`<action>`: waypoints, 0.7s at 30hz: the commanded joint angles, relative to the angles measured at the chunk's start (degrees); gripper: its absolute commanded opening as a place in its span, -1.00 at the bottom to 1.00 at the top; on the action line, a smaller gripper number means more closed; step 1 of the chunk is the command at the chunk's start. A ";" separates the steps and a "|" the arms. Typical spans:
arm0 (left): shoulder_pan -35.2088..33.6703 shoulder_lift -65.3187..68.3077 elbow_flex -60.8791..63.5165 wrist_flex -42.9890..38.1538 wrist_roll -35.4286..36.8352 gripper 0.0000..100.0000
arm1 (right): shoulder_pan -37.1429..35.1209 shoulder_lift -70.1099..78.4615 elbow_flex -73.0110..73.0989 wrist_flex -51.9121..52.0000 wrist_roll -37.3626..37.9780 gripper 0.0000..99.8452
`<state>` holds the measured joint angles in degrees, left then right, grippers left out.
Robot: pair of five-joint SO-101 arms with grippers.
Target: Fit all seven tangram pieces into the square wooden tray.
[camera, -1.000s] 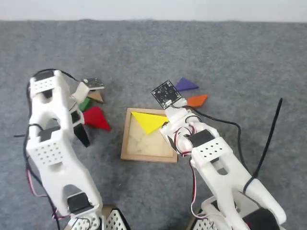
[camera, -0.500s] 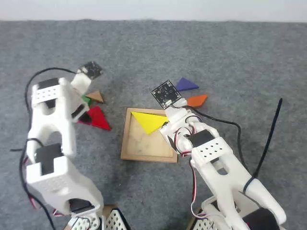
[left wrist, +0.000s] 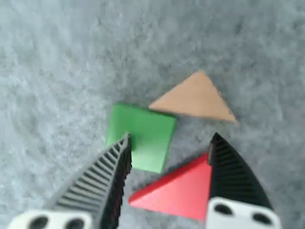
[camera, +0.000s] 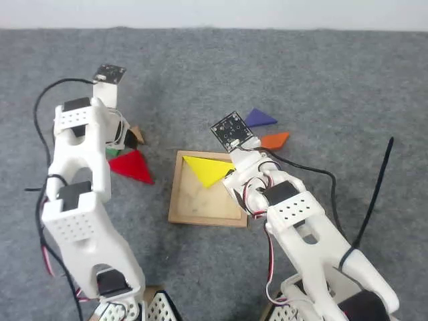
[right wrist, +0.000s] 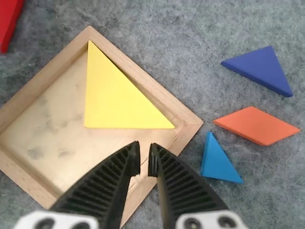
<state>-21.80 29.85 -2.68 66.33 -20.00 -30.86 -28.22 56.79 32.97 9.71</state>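
The square wooden tray (camera: 200, 204) holds a yellow triangle (camera: 208, 168) in its far corner. My right gripper (right wrist: 144, 147) hangs shut and empty over the tray's rim (right wrist: 190, 126), beside the yellow triangle (right wrist: 114, 95). Off that side lie a dark blue triangle (right wrist: 259, 69), an orange parallelogram (right wrist: 257, 125) and a small light blue triangle (right wrist: 217, 162). My left gripper (left wrist: 170, 143) is open above a green square (left wrist: 143, 143), a tan triangle (left wrist: 195, 98) and a red triangle (left wrist: 178, 191), holding nothing. The red triangle (camera: 132, 166) lies left of the tray.
Grey carpet covers the whole table. The right arm's body (camera: 294, 221) stretches from the front edge over the tray's right side. The left arm (camera: 77, 200) stands along the left. A black cable (camera: 374, 194) rises at the right.
The left arm has swung its wrist away from the front, toward the far side, and now hangs over the green, tan and red pieces. The right arm has not moved.
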 commanded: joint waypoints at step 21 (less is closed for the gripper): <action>-0.35 -6.86 14.37 13.80 -3.60 -0.57 | -0.04 -2.95 -0.53 -1.10 0.88 -0.92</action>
<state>-22.42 28.88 3.82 80.92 -20.97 -30.86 -28.22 56.79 32.97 9.71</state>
